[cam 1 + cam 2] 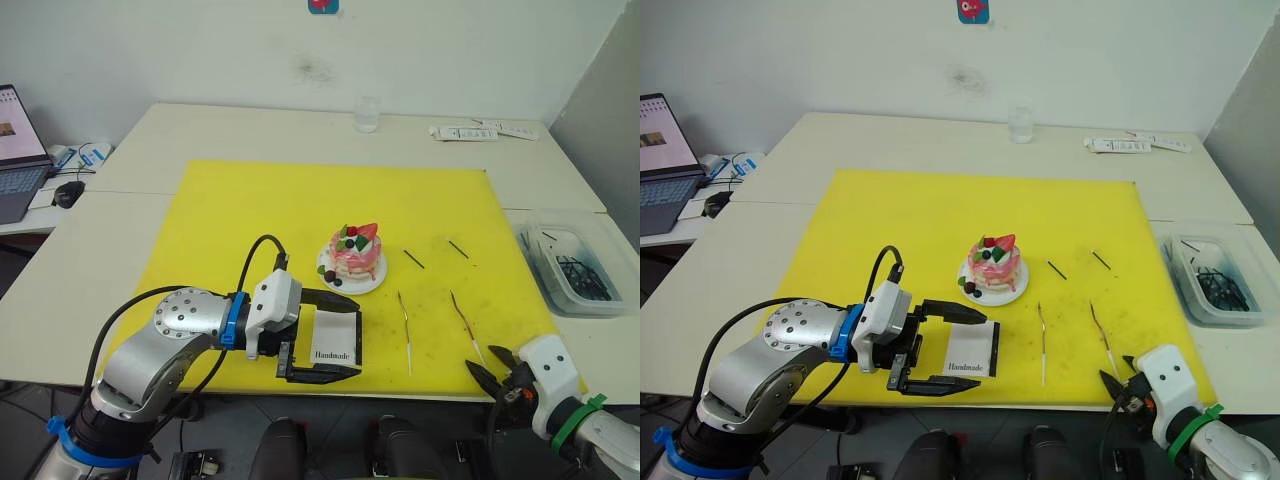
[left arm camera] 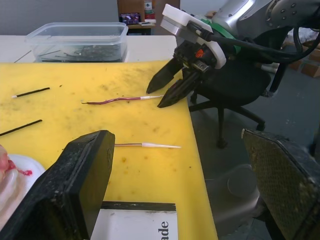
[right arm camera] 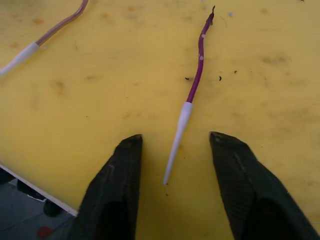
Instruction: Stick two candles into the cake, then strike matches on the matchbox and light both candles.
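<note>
The right gripper (image 3: 172, 150) sits at the front edge of the yellow mat (image 1: 250, 210), near its right corner, with its two black fingers spread apart and nothing between them but the white tip of one candle (image 3: 192, 95). That candle lies flat on the mat, and the fingers have not closed on it. The candle is very thin, so I think it could slip out, roll away, or bend if the fingers pinch it at the wrong spot. Its tip is close to the mat's front edge, so a small push could knock it off the desk. The left gripper (image 1: 345, 345) is also spread wide, held in the air above the white matchbox (image 1: 335, 338), which lies near the front edge of the mat. The fingers do not touch the box. If that arm nudges forward it might bump the cake (image 1: 355, 255), which stands on its little white plate just behind the box, near the middle of the mat. I count two candles: the other candle (image 1: 404, 325) lies near the first, between it and the box. There are two matches (image 1: 413, 258) on the mat beside the cake, one cake and one matchbox. A clear tub (image 1: 570, 265) at the right edge of the desk holds more dark sticks, too tangled to count.
</note>
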